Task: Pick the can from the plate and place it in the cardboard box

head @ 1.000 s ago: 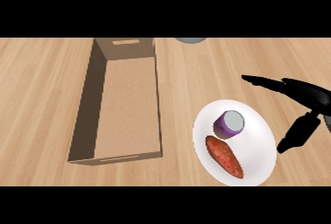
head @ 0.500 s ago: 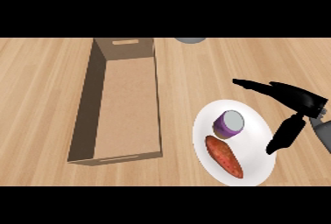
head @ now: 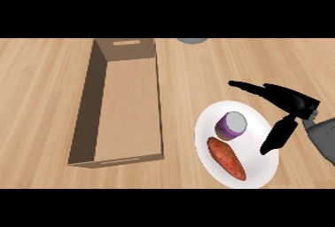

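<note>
In the head view, the can (head: 231, 125) is standing upright on the white plate (head: 262, 168), near the counter's (head: 39, 88) right edge, beside an orange vegetable (head: 227, 158). The right hand (head: 292, 103) is hovering just right of the can, fingers spread and released, grasping nothing. The cardboard box (head: 122, 113) is sitting left of the plate.

Surface (head: 39, 88): pale wood, visible grain, matt. Cardboard box (head: 127, 111) left of right hand (head: 294, 104): plain brown card, dull. Plate (head: 258, 164) under hand: smooth white, slight sheen. Can (head: 230, 125): purple side, grey metallic top. Hand: black, smooth, faintly glossy.
</note>
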Action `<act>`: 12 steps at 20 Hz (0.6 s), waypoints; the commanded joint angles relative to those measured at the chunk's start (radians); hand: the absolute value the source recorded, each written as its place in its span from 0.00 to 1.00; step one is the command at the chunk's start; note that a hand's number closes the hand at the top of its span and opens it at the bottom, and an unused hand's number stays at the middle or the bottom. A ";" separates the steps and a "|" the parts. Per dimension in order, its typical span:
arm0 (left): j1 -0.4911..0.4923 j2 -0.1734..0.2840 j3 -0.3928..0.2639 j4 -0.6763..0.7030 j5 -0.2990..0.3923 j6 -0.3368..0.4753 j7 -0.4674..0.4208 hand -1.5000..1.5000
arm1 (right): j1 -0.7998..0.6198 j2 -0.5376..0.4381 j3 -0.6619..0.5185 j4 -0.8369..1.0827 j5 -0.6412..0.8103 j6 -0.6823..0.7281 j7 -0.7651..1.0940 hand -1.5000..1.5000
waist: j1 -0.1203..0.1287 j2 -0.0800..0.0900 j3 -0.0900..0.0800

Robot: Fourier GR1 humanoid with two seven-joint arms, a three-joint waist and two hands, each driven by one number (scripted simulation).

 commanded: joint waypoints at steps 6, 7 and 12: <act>-0.276 -0.037 -0.002 -0.206 0.020 -0.029 -0.093 0.50 | 0.002 0.035 0.027 0.016 0.023 -0.008 0.011 0.00 | -0.022 -0.006 0.005; -0.296 -0.037 0.001 -0.195 0.014 -0.015 -0.077 0.50 | 0.007 0.054 0.040 0.009 0.032 -0.020 0.005 0.00 | -0.039 -0.003 0.005; -0.300 -0.037 0.003 -0.195 0.011 -0.019 -0.075 0.50 | 0.002 0.068 0.049 0.026 0.048 -0.028 0.008 0.00 | -0.042 -0.001 0.005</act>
